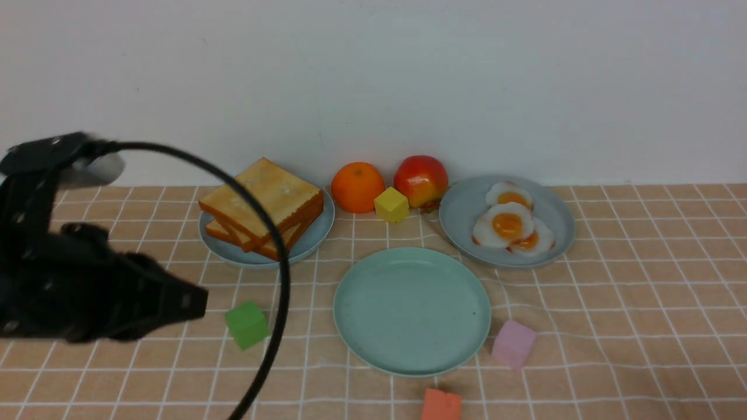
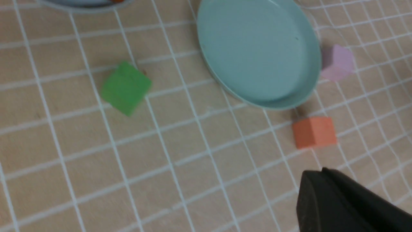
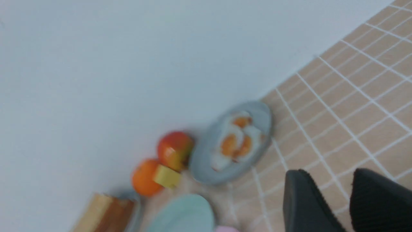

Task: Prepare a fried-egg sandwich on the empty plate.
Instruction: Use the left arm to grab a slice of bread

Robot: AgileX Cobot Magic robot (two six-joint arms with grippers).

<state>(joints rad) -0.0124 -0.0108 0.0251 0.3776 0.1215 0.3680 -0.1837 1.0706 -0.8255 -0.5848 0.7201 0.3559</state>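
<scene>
The pale mint-green plate (image 1: 411, 309) lies empty at the table's middle; it also shows in the left wrist view (image 2: 257, 51) and the right wrist view (image 3: 186, 212). No assembled sandwich is in view. A stack of toast slices (image 1: 262, 201) lies on a grey-blue plate (image 1: 318, 236) at the back left. Three fried eggs (image 1: 508, 224) lie on another grey-blue plate (image 1: 461, 210) at the back right. My left gripper (image 1: 201, 303) is shut and empty, above the cloth left of the mint plate (image 2: 317, 172). My right gripper (image 3: 331, 180) is open and empty, out of the front view.
An orange (image 1: 357, 186), an apple (image 1: 421, 179) and a yellow cube (image 1: 391, 204) stand at the back. A green cube (image 1: 247, 324), a pink cube (image 1: 513, 344) and an orange-red cube (image 1: 441, 405) lie around the mint plate. A black cable (image 1: 280, 262) arcs across the left side.
</scene>
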